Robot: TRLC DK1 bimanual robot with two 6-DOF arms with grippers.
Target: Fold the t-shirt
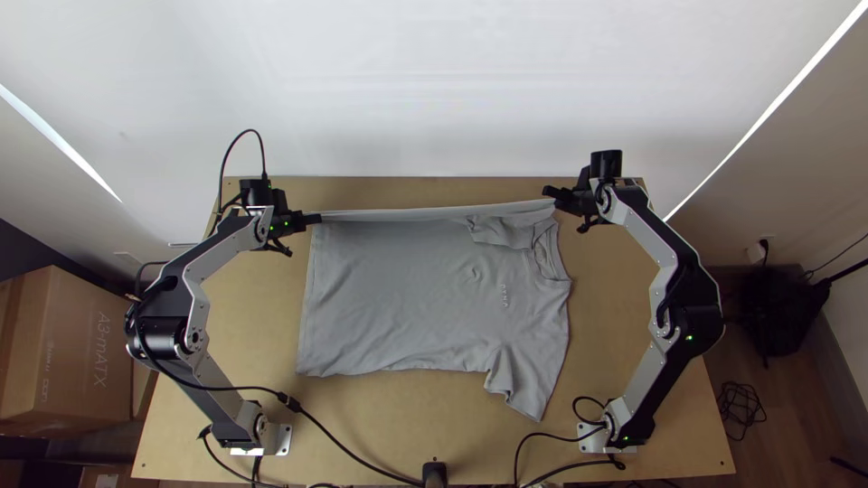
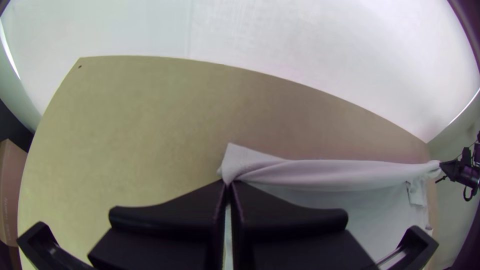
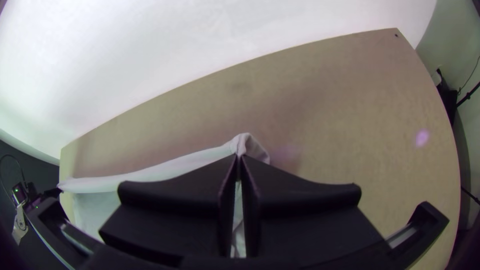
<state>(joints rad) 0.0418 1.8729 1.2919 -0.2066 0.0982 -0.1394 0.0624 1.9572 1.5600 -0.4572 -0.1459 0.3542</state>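
The grey t-shirt (image 1: 407, 289) lies mostly spread between the grippers, its far edge pinched by left gripper (image 1: 316, 218) and right gripper (image 1: 550, 196); folding seems barely begun (near sleeve (image 1: 524, 375) still unfolded), most folds remaining.

t-shirt (image 1: 407, 298): grey | left pincer (image 1: 316, 218), right pincer (image 1: 550, 192): black | table (image 1: 606, 307): light tan | wall (image 1: 434, 90): white

t-shirt (image 1: 407, 298): gripped parts hidden between left fingers (image 1: 311, 219), right fingers (image 1: 562, 193) | chest print (image 1: 504, 295): too small | box (image 1: 68, 361): cut off
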